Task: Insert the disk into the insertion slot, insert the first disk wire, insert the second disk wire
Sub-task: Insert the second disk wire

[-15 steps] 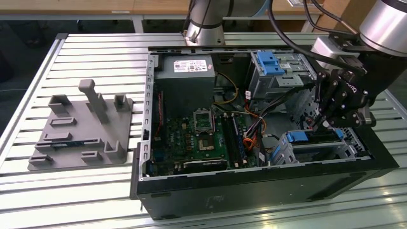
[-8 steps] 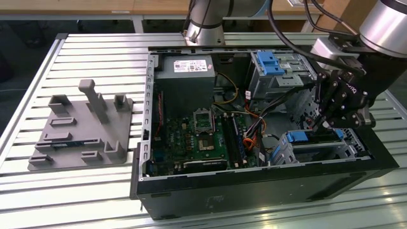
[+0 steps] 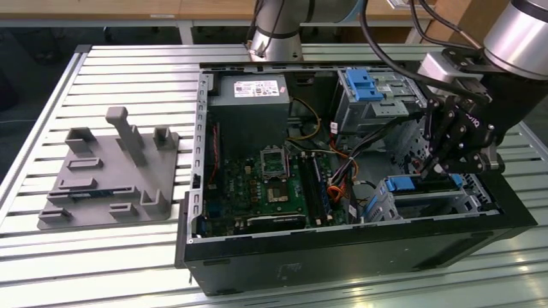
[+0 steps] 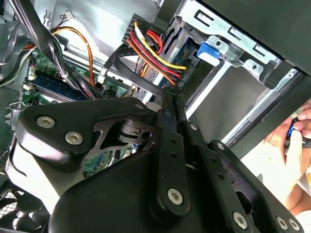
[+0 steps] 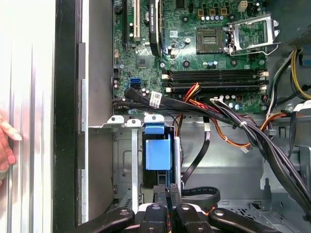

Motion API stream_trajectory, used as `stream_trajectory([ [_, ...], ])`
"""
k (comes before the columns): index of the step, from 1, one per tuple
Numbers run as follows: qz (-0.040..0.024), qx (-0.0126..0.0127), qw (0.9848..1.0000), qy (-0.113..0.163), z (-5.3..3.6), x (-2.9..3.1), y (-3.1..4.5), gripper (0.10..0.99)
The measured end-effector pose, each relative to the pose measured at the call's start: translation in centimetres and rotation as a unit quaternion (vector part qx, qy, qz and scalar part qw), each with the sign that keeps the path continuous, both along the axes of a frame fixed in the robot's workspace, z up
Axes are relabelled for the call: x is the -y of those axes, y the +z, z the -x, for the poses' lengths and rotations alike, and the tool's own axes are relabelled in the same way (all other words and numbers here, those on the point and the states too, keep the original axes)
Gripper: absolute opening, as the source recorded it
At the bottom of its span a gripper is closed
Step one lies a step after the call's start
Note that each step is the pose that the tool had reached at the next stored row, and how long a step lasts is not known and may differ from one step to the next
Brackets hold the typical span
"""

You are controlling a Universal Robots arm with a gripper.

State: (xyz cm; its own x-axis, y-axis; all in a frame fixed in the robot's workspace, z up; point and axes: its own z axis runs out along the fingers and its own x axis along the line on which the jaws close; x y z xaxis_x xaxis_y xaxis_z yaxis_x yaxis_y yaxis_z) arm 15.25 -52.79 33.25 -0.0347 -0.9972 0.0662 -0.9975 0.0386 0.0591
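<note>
Black linkages of our gripper are filling the foreground in both wrist views, and its fingers are nearly closed, most likely with something thin between them. We are hovering inside the open computer case standing on the slatted bench, just above the insertion slot at the exterior view's right. The disk is sitting in that slot, its blue carrier showing at the open end (the silver body is mostly hidden by the cage). A bundle of red, yellow and black wires is hanging just beyond our fingertips. A person's hand is resting outside the case wall. A grey fixture is lying on the bench, well apart.
</note>
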Motion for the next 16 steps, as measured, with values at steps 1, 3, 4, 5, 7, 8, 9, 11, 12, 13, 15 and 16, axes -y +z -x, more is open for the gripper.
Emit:
stream_trajectory([
  [1, 0.0, 0.0, 1.0, 0.0, -0.01, 0.01, -0.03, 0.145],
  [3, 0.0, 0.0, 1.0, -0.001, -0.03, 0.06, -0.1, 0.145],
  [4, 0.0, 0.0, 1.0, -0.001, -0.04, 0.11, -0.14, 0.145],
  [5, 0.0, 0.0, 1.0, -0.002, -0.04, 0.17, -0.2, 0.145],
  [7, -0.0001, 0.0, 1.0, -0.002, -0.05, 0.32, -0.33, 0.145],
  [8, 0.0002, 0.0, 1.0, -0.002, -0.05, 0.4, -0.38, 0.145],
  [9, 0.0003, 0.0, 1.0, -0.002, -0.05, 0.49, -0.42, 0.145],
  [11, 0.0003, 0.0, 1.0, -0.003, -0.04, 0.66, -0.46, 0.145],
  [12, 0.0002, 0.0, 1.0, -0.003, -0.04, 0.69, -0.47, 0.157],
  [13, 0.0001, 0.0001, 1.0, -0.003, -0.04, 0.69, -0.43, 0.212],
  [15, -0.0004, 0.0, 1.0, -0.003, -0.04, 0.69, -0.09, 0.275],
  [16, -0.0001, 0.0, 1.0, -0.003, -0.04, 0.69, 0.33, 0.333],
])
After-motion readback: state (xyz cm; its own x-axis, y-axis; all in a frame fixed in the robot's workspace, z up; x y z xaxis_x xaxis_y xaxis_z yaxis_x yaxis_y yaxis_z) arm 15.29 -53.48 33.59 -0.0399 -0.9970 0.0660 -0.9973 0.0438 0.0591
